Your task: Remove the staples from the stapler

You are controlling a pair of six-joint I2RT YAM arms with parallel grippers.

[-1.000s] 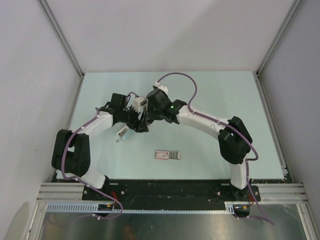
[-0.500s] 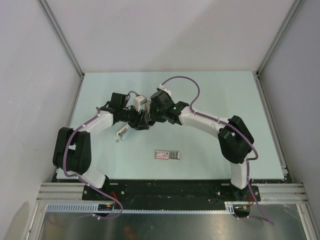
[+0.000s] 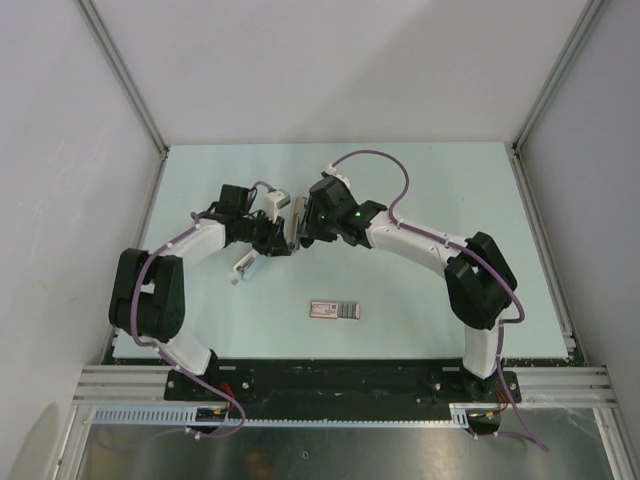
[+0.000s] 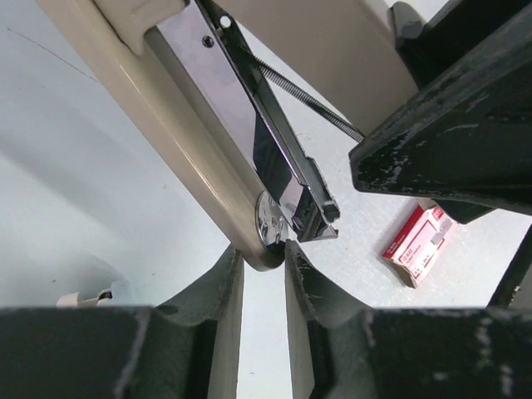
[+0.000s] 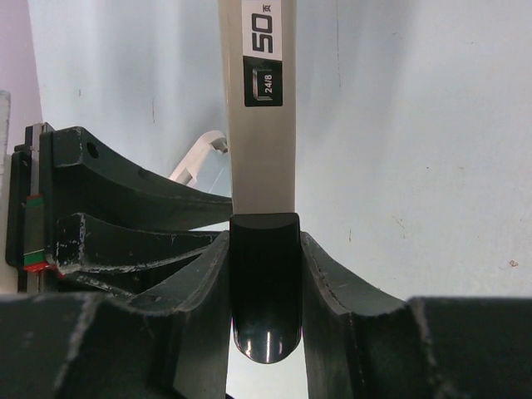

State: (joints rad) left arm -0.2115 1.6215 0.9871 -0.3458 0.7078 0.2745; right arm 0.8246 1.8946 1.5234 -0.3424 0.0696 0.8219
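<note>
The stapler (image 3: 292, 228) is held above the table between both grippers and is hinged open. In the left wrist view its pale arm (image 4: 179, 137) carries the shiny metal rail (image 4: 266, 158) with a thin spring. My left gripper (image 4: 262, 249) is shut on the rounded end of that arm; it also shows in the top view (image 3: 276, 243). My right gripper (image 5: 264, 237) is shut on the black end of the stapler's pale top bar (image 5: 262, 125), which is marked "50" and "24/8". In the top view the right gripper (image 3: 301, 232) sits right beside the left one.
A flat red-and-white box (image 3: 334, 310) with a grey part lies on the table in front of the grippers, also seen in the left wrist view (image 4: 420, 243). A small white piece (image 3: 243, 264) lies on the table under the left arm. Grey walls enclose the pale table (image 3: 430, 180).
My right gripper has shifted a little to the right and turned, and the stapler's pale bar now shows between the two grippers. The left arm has barely moved.
</note>
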